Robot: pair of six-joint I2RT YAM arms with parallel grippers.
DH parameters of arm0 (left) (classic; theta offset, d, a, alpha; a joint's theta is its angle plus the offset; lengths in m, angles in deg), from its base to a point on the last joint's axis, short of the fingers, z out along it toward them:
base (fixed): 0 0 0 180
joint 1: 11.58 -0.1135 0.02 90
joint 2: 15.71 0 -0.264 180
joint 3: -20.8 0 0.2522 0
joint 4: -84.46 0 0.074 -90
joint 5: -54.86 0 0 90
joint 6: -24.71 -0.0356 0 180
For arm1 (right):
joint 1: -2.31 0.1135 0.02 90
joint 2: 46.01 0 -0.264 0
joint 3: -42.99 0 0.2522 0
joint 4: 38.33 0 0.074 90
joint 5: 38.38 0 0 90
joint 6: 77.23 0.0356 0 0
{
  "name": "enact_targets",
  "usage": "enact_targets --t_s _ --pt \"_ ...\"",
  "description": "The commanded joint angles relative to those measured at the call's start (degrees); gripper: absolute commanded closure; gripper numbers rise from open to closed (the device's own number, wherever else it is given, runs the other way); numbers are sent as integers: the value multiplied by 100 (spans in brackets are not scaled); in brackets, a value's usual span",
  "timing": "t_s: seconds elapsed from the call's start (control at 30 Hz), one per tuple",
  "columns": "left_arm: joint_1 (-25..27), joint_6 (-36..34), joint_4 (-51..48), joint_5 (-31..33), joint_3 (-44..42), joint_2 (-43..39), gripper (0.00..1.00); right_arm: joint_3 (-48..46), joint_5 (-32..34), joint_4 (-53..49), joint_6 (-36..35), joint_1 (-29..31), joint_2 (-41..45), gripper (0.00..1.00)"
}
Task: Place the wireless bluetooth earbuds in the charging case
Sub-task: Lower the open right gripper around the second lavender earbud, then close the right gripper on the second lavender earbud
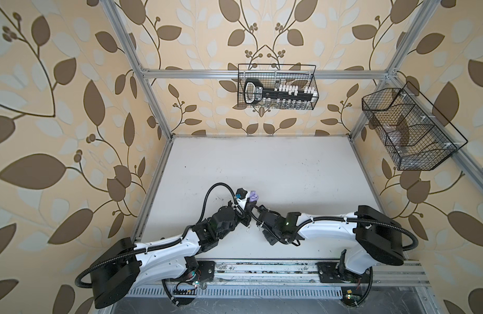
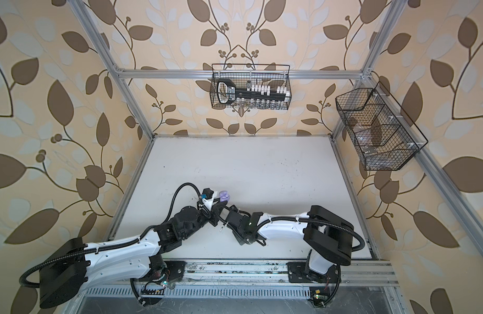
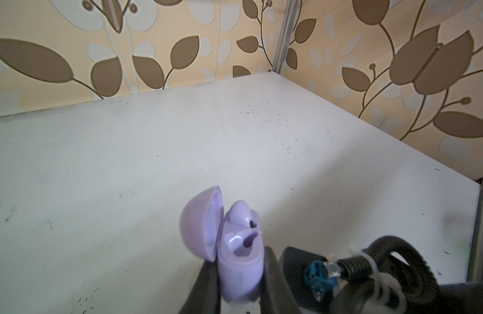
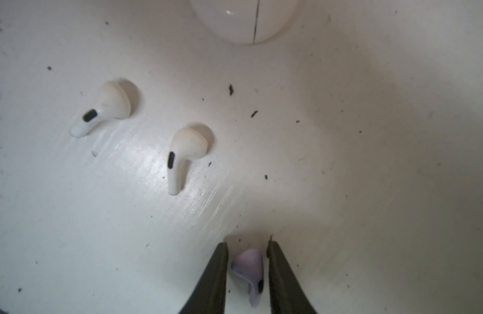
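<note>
My left gripper (image 3: 239,271) is shut on the base of the lilac charging case (image 3: 240,261), held up above the table with its lid open. One lilac earbud (image 3: 239,214) sits in a slot; the slot beside it is empty. In both top views the case (image 1: 253,197) (image 2: 224,196) shows at the left gripper's (image 1: 248,200) tip. My right gripper (image 4: 247,250) points down at the table, its fingers (image 4: 221,261) open on either side of a lilac earbud (image 4: 249,266). Two white earbuds (image 4: 109,106) (image 4: 186,149) lie on the table nearby. A shut white case (image 4: 245,19) lies beyond them.
The right arm's wrist (image 1: 278,225) hangs just beside the left arm's wrist near the front middle of the white table (image 1: 262,163). A wire basket (image 1: 277,87) with tools hangs on the back rail, and another basket (image 1: 406,130) hangs on the right frame.
</note>
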Motion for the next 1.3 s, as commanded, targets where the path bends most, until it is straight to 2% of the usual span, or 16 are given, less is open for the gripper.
enact_targets --t_s 0.0,0.73,1.27 --pt "-74 42 158 -29 62 -21 100 -16 83 -155 -32 -20 55 72" --pt "-83 47 160 -72 61 -21 100 -123 99 -138 29 -2 149 76" --pt "-83 57 184 -98 81 27 100 -115 129 -130 14 -2 226 83"
